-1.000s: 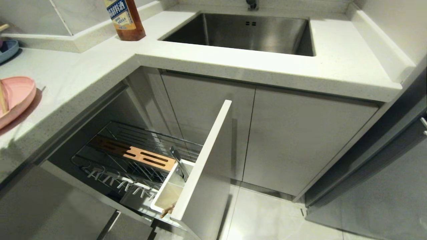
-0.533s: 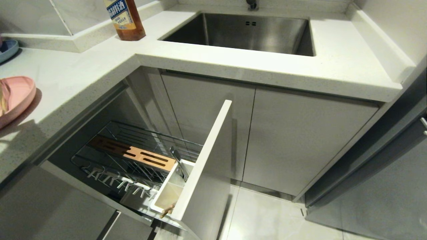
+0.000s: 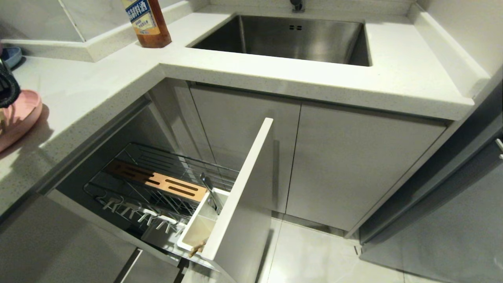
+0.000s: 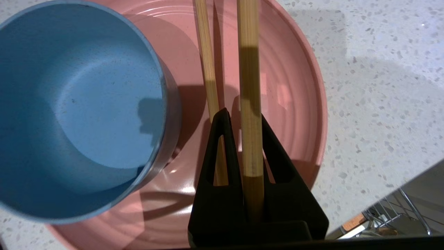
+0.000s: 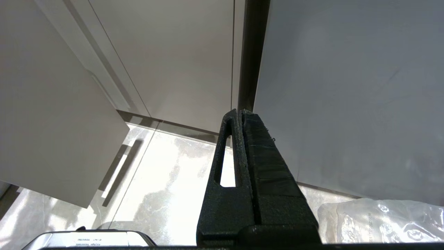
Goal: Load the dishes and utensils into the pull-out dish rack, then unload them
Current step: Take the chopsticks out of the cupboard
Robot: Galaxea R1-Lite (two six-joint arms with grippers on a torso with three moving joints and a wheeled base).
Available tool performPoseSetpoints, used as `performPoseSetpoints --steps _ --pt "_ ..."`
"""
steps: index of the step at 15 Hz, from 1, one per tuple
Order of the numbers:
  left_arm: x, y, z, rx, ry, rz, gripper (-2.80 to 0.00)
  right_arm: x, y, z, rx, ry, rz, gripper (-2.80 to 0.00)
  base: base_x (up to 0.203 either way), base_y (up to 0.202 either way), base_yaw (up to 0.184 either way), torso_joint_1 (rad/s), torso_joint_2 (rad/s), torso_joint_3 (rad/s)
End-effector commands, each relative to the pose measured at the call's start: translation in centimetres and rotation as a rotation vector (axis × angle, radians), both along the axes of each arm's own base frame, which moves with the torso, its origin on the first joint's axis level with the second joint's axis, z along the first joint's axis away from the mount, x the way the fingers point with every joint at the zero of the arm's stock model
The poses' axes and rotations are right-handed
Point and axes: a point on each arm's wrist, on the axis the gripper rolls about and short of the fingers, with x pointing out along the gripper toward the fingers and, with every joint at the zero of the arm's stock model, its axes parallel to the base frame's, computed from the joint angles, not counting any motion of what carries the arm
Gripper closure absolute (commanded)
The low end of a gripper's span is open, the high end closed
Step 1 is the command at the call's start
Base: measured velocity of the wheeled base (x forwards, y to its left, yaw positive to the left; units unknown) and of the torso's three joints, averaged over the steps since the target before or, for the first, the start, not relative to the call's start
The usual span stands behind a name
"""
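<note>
One chopstick [image 4: 250, 104] is pinched in the left gripper [image 4: 242, 146] above the pink plate [image 4: 295, 104] at the bench's left edge; next, let it go onto the plate.

Left gripper [image 3: 5, 88] cut off at 9 o'clock edge of head view, only a dark bit showing. Pink plate [image 3: 19, 118] & blue plate [image 3: 11, 57] cropped there too. Chopsticks [image 4: 249, 104] run off wrist view at 12 o'clock. Blue bowl [image 4: 79, 114] clipped at 9 o'clock.
</note>
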Motion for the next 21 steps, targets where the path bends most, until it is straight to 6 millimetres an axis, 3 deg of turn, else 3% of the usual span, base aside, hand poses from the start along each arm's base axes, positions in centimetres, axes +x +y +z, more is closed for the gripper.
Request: performPoseSetpoints --steps 1,8,21 --pt "0.5 0.2 -0.4 -0.004 0.018 0.01 0.0 0.0 0.0 -0.1 0.0 0.002 -0.001 0.0 0.0 0.0 0.0 0.0 0.0 0.0" --pt "0.1 0.9 -0.4 -0.104 0.0 -0.076 0.0 0.0 0.0 0.0 0.0 0.002 0.001 0.0 0.0 0.0 0.0 0.0 0.0 0.0" --pt "0.0 1.9 -0.6 -0.12 -0.004 -0.036 0.0 0.0 0.0 -0.1 0.0 0.002 0.001 0.0 0.0 0.0 0.0 0.0 0.0 0.0"
